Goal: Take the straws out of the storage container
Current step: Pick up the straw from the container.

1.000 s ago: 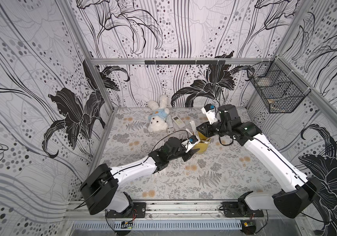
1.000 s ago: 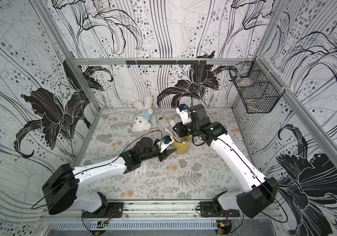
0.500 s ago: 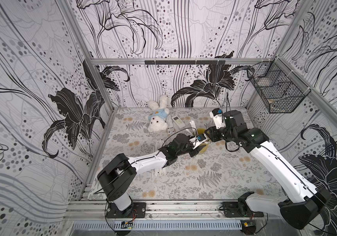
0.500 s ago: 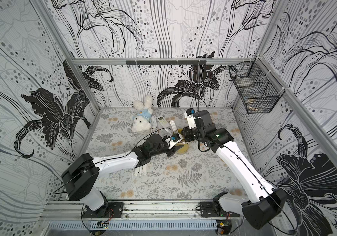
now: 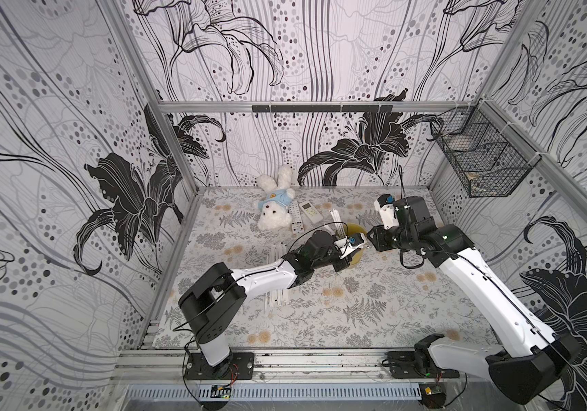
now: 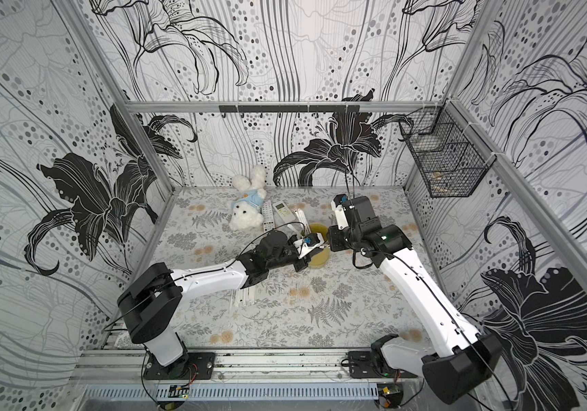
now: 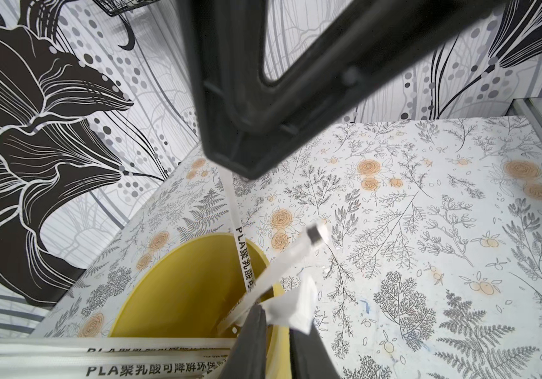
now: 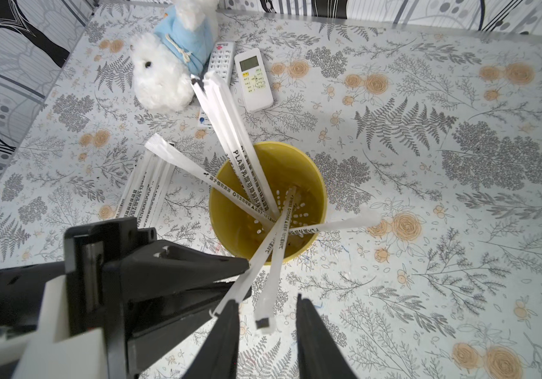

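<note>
Stretched further right than a second ago, pinches one of the straws (image 8: pixel 227 131) with narrowed left jaws above the yellow cup (image 8: pixel 282 157) mid-table, keeps right jaws apart astride another, likely steadying for a clean lift.

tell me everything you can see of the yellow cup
The yellow cup is plain and round, plastic-looking, with a slightly flared rim and small holes in its bottom. It stands upright, mouth open, on the floral table. Several white paper-wrapped straws stand inside, leaning on the rim and fanning out in different directions. More straws lie on the table beside it, not touching it.
</note>
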Robot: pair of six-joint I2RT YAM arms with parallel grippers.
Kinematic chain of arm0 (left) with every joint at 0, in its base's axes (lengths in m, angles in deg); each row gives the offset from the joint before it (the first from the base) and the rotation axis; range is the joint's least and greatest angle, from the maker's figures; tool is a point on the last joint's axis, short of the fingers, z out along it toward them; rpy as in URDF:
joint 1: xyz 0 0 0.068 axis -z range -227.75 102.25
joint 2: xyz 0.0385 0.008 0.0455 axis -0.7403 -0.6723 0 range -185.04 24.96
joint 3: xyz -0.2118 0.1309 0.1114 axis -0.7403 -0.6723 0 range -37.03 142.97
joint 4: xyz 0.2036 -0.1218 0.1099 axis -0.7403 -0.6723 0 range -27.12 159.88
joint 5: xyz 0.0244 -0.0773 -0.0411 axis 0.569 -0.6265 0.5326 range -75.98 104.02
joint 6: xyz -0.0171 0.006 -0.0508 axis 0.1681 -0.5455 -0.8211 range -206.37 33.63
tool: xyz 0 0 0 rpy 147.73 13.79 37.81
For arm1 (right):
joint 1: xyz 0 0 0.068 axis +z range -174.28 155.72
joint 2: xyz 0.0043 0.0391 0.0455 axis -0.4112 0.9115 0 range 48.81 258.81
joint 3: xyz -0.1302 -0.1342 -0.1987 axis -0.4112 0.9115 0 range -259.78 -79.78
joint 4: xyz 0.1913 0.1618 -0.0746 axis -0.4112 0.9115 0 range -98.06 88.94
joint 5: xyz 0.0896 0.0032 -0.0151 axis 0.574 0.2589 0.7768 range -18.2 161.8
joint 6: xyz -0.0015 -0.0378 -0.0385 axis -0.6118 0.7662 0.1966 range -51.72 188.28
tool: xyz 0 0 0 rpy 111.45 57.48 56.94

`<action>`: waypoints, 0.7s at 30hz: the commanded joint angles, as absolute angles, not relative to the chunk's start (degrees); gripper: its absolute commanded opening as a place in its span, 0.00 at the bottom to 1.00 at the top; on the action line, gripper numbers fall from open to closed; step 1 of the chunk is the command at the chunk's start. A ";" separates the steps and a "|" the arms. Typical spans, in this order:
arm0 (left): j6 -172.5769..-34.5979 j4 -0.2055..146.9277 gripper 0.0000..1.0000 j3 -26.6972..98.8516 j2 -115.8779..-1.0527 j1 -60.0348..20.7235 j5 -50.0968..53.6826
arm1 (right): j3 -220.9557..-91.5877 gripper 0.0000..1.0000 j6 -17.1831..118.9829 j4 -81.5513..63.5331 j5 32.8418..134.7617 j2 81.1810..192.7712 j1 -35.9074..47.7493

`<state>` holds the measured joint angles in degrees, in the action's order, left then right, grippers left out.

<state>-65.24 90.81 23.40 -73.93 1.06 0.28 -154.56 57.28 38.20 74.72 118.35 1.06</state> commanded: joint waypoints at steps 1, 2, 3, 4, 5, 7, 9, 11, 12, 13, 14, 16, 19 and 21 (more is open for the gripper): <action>-63.95 90.76 0.14 24.80 -73.22 1.20 0.68 | -154.03 0.33 58.33 36.97 73.97 116.84 0.68; -63.55 90.54 0.11 24.55 -72.78 1.20 0.74 | -154.05 0.33 58.43 36.70 74.01 116.62 0.67; -63.35 90.49 0.10 24.45 -72.32 1.20 0.77 | -154.05 0.32 58.61 36.50 74.03 116.54 0.68; -63.29 90.45 0.09 24.32 -71.92 1.20 0.97 | -154.05 0.32 58.79 36.42 73.92 116.44 0.62; -63.34 90.32 0.07 24.25 -71.44 1.16 0.87 | -154.05 0.32 58.96 36.32 73.78 116.32 0.67; -63.29 90.18 0.03 24.21 -70.79 1.20 0.43 | -153.97 0.32 59.14 36.24 73.44 115.98 0.67; -63.27 90.02 0.00 24.29 -70.19 1.20 0.28 | -153.96 0.32 59.12 36.15 73.17 115.63 0.64; -63.25 90.11 0.00 24.06 -69.44 1.20 0.08 | -154.05 0.32 59.15 36.07 73.33 115.29 0.66; -63.23 90.22 0.00 23.91 -69.18 1.20 -0.07 | -154.05 0.31 59.15 36.07 73.15 115.26 0.68; -63.17 90.17 0.00 23.88 -68.87 1.20 -0.08 | -154.05 0.31 59.12 36.07 72.96 115.09 0.67; -63.16 89.72 0.00 23.86 -68.45 1.20 0.03 | -154.20 0.31 59.14 36.15 72.90 114.90 0.64; -63.08 88.36 0.00 24.03 -67.28 1.20 0.47 | -154.49 0.31 58.99 36.23 72.86 114.70 0.68; -63.08 84.24 0.00 25.04 -64.75 1.20 1.44 | -155.42 0.31 58.79 36.13 73.78 114.33 0.68; -63.05 80.37 0.00 26.56 -62.87 1.20 1.44 | -156.12 0.31 58.79 35.83 75.44 114.29 0.64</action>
<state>-63.73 84.45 23.61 -66.02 1.06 0.72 -154.39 58.33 36.72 74.13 115.38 1.02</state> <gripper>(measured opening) 0.058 0.309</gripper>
